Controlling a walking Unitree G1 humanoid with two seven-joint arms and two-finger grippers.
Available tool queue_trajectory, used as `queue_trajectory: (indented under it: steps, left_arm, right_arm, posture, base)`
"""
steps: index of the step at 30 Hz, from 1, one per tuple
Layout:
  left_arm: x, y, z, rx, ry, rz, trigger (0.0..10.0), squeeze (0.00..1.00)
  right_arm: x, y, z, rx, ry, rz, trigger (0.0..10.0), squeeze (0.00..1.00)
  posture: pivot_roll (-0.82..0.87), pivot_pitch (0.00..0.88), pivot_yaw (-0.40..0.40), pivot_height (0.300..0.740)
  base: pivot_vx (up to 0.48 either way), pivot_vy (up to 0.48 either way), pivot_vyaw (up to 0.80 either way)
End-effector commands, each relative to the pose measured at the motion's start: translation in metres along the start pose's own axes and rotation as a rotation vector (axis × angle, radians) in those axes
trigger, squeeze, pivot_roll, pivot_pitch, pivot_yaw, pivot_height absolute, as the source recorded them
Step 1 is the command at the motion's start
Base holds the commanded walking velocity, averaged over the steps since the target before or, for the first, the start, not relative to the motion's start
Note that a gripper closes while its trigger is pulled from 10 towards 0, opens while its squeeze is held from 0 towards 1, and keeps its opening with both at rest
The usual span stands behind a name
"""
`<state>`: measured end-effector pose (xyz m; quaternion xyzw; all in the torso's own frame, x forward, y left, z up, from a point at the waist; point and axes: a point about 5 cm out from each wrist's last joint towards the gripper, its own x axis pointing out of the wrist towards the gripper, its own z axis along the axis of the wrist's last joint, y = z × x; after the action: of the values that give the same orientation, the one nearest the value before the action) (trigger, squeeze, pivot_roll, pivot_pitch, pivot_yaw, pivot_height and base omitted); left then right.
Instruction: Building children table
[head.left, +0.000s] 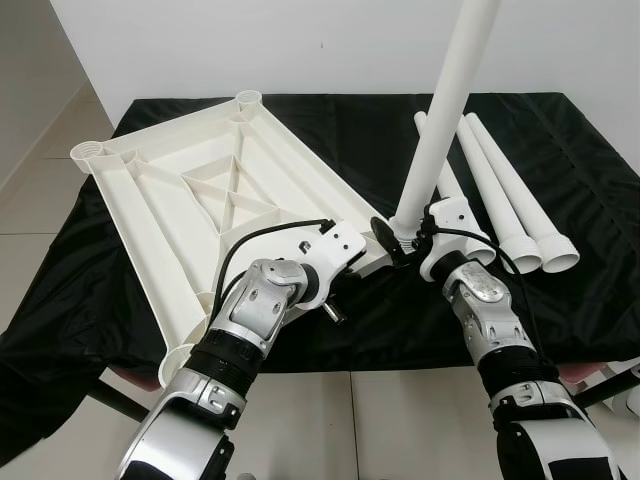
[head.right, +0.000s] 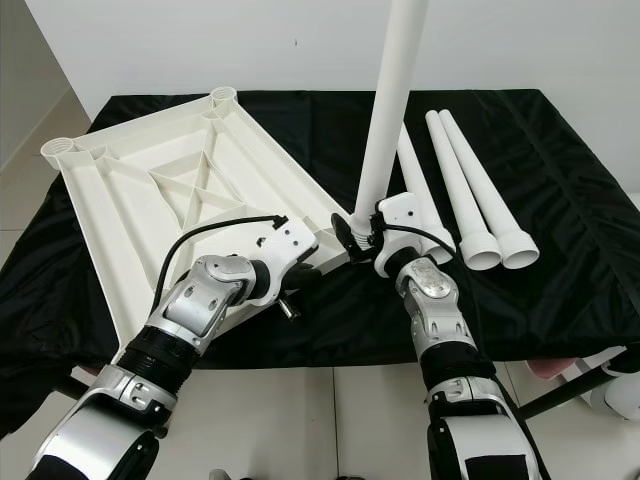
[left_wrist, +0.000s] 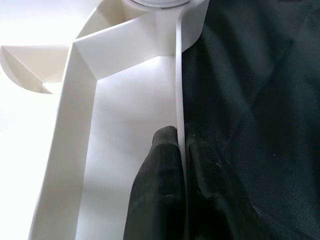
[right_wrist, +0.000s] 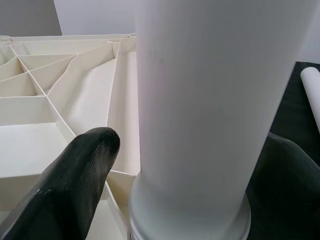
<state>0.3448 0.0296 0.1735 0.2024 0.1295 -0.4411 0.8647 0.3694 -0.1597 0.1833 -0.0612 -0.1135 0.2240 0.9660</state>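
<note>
Standing upright at the near right corner of the upturned tabletop (head.left: 200, 190) is one white leg (head.left: 445, 110), its flared foot sitting on or in the corner socket — whether it is fully seated I cannot tell. The right gripper (head.left: 405, 240) has its two black fingers (right_wrist: 75, 175) either side of the leg's base, open around it, with the pale collar of the leg just below them. The left gripper (left_wrist: 180, 165) is pinched closed on the thin outer rim of the tabletop near that same corner, steadying it against the black cloth (head.left: 580, 160) that covers the work surface.

By my reckoning the job is at an early stage: one leg is going in, and three more legs (head.left: 505, 190) lie side by side on the cloth, just right of the upright one. The far sockets (head.left: 248, 99) at the other corners look empty — so three fittings remain, then turning the table onto its feet.
</note>
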Motion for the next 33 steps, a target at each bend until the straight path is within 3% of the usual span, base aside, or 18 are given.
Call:
queue_trajectory:
  steps: [1, 16, 22, 33]
  left_arm:
    - [-0.001, 0.009, -0.005, 0.003, 0.021, 0.142, 10.0, 0.00]
    - [-0.002, 0.010, -0.005, 0.002, 0.025, 0.146, 10.0, 0.00]
    - [-0.003, 0.011, -0.006, 0.002, 0.027, 0.148, 10.0, 0.00]
    - [-0.003, 0.009, -0.006, 0.004, 0.029, 0.141, 10.0, 0.00]
  right_arm:
    - [0.002, -0.001, 0.002, -0.012, -0.008, 0.019, 10.0, 0.00]
    - [0.006, -0.011, 0.015, -0.046, -0.010, 0.139, 10.0, 0.00]
    - [0.006, -0.011, 0.017, -0.032, 0.010, 0.245, 10.0, 0.00]
    - [0.006, -0.020, 0.016, -0.017, 0.041, 0.256, 10.0, 0.00]
  posture:
    - [-0.12, 0.123, 0.075, 0.740]
    - [-0.11, 0.132, 0.075, 0.740]
    - [-0.11, 0.135, 0.075, 0.740]
    - [-0.11, 0.141, 0.080, 0.740]
  base:
    - [0.000, 0.000, 0.00]
    - [0.000, 0.000, 0.00]
    - [0.000, 0.000, 0.00]
    - [0.000, 0.000, 0.00]
